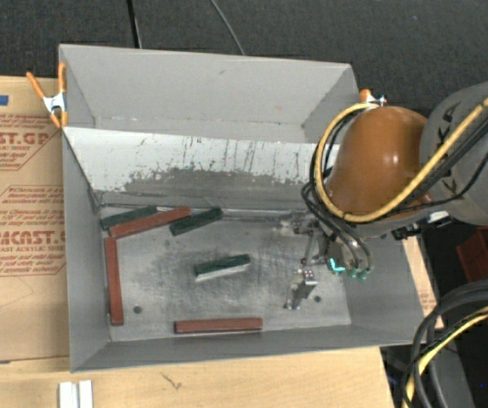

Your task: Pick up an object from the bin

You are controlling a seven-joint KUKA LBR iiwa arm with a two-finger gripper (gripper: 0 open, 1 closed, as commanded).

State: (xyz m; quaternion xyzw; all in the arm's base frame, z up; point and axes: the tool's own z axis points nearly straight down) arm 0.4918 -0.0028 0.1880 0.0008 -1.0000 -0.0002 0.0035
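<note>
A red-brown bar (114, 280) lies along the left wall of the bin (201, 143) and a dark green bar (222, 267) mid-floor. Near its right, the end effector (298, 292) is low over the floor, open or closed impossible to tell.

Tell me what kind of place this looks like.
Probably a robotics lab's grasp-testing cell: a cable-draped robot arm has its gripper down in a scuffed grey metal bin holding a few loose reddish-brown bars and green bars.
</note>
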